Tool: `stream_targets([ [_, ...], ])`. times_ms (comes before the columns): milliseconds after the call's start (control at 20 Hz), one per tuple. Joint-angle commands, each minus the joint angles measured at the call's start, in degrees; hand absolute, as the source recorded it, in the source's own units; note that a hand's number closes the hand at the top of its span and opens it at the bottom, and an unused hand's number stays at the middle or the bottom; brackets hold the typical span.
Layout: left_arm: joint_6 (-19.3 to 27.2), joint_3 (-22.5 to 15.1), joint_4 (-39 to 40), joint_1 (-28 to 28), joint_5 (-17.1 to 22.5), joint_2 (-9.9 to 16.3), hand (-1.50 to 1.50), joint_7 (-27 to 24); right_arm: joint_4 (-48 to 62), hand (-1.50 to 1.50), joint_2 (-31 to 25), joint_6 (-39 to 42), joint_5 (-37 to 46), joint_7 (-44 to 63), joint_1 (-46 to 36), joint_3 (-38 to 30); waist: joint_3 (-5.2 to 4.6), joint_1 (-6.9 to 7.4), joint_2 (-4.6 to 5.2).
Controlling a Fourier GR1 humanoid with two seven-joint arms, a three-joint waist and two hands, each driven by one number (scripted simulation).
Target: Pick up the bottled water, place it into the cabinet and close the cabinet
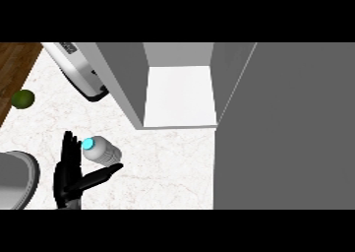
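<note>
Looming at the right, the grey cabinet door point(289, 128) stands swung open beside the cabinet point(178, 93) with its pale shelf. On the marble counter point(165, 167) the left hand point(70, 174) is spread, fingers straight, just beside the bottled water point(102, 150), translucent white with a cyan cap.

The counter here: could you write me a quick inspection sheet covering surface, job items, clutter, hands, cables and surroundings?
Surface: pale marbled counter, with a wooden strip at its left edge.
Job's things: bottled water, blue cap, beside the hand's fingers; cabinet open, its white shelf bare.
Clutter: green round fruit; white appliance at top left; grey round object at the left edge.
Hands: left hand open, fingers straight, thumb under the bottle; right hand not in view.
Cables: nothing seen.
Surroundings: grey cabinet door fills the right side.
</note>
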Motion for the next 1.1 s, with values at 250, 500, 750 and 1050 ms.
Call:
stream_targets([
  [250, -10.65, 3.46, 12.42, -3.28, 4.50, -3.02, -1.50, -11.57, -12.07, -1.50, -1.07, 0.46, -11.02, 1.03, 7.53, -3.58, 0.01, -0.54, -0.18],
  [500, -17.10, 5.48, 20.45, -8.55, 5.66, -1.72, -1.50, -16.00, -11.02, -1.50, -0.28, -1.03, -8.05, 0.86, 5.96, -1.24, 0.02, 0.16, 0.08],
  [750, -21.90, 7.89, 26.06, -10.93, 8.82, -5.23, 1.50, -21.30, -11.27, -1.50, -1.06, -0.29, -8.43, -0.17, 8.41, -2.72, -0.04, -0.28, 0.06],
  [1050, -27.81, 9.24, 28.71, -13.06, 10.24, -2.76, 1.50, -22.20, -11.71, -1.50, -2.93, -2.25, -11.67, 0.98, 7.77, -5.19, 0.03, 0.32, 0.06],
])
